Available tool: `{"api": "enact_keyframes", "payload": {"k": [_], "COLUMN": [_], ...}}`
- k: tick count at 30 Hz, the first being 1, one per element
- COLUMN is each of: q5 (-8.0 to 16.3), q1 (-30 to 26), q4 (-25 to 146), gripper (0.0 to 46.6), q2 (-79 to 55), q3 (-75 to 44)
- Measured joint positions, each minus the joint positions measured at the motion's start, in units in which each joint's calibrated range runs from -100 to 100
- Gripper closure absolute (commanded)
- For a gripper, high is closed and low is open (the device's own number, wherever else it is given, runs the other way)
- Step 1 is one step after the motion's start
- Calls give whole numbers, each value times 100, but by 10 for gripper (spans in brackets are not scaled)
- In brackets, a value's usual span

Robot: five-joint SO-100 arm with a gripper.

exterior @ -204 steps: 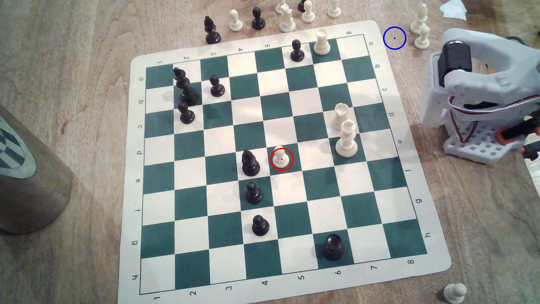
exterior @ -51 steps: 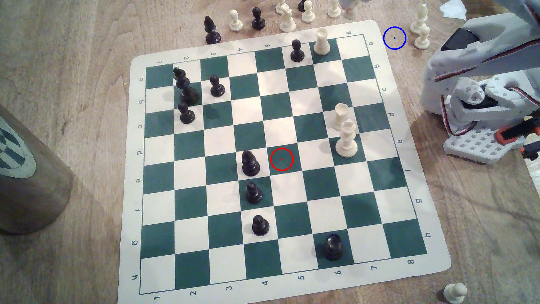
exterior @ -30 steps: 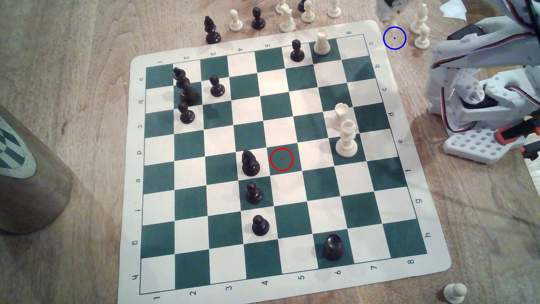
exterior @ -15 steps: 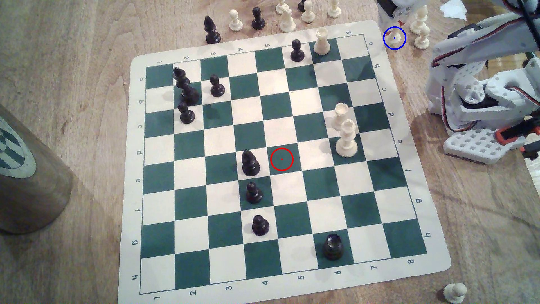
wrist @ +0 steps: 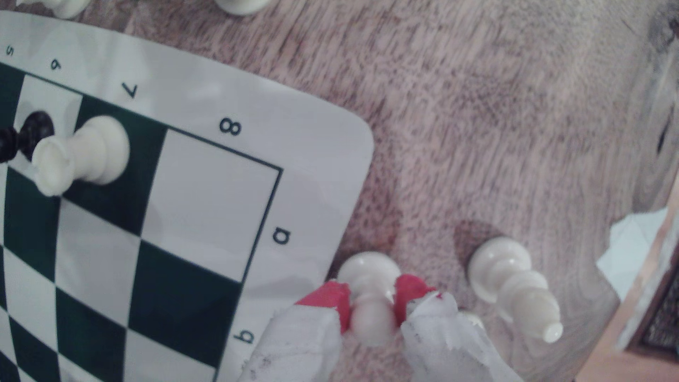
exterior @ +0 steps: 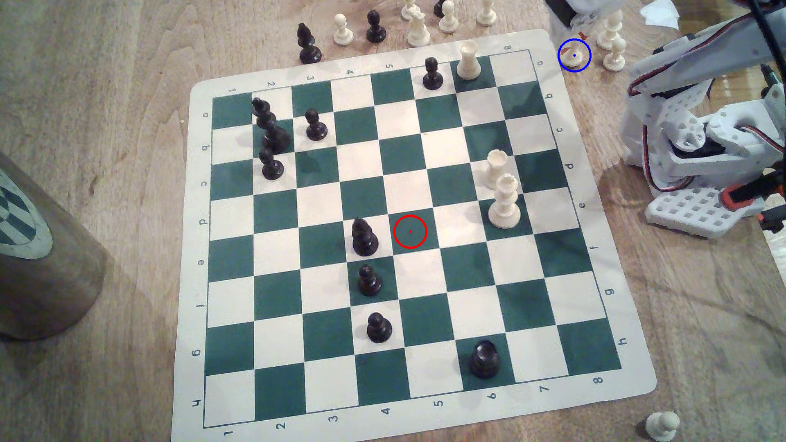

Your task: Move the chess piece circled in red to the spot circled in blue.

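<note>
Wooden table [exterior: 106, 85], tool [wrist: 372, 301] pinching cream pawn [wrist: 369, 294], base inside blue ring [exterior: 574, 55]

Exterior view: even, warm, moderately bright light; my arm [exterior: 697, 63] throws a broad soft shadow over the wooden table [exterior: 127, 85] at the exterior view's right; the chess mat [exterior: 548, 40] shows no visible glare on its middle squares; pieces cast only short faint shadows; the brown cylinder [exterior: 42, 263] at the exterior view's left is soft and out of focus. Wrist view: dimmer and pinker in tone; overall blur, worst on my gripper [wrist: 373, 305] and the pawn [wrist: 369, 279] between its red pads [wrist: 409, 294]; dark compact shadows lie beside the pawn and the neighbouring cream piece [wrist: 510, 283]; mat edges bow from lens distortion.
</note>
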State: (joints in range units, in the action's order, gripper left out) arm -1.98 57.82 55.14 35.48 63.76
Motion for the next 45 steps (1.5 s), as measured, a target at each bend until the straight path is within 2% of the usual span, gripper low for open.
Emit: {"api": "enact_keyframes", "payload": {"k": [13, 15, 18, 19, 25, 29, 31, 34, 45], "q5": [-93, -107, -112, -112, -112, -112, -112, -78, 93], "q1": [88, 96, 96, 96, 96, 96, 96, 96, -229], "q4": [0, -32, -104, -159, -199, -127, 8, 271, 1410], "gripper": [461, 425, 328, 311, 286, 318, 273, 249, 240], "q2": [-34, -34, -34, -34, -34, -8, 75, 226, 930], "q3": [54, 54, 108, 136, 145, 145, 145, 127, -606]}}
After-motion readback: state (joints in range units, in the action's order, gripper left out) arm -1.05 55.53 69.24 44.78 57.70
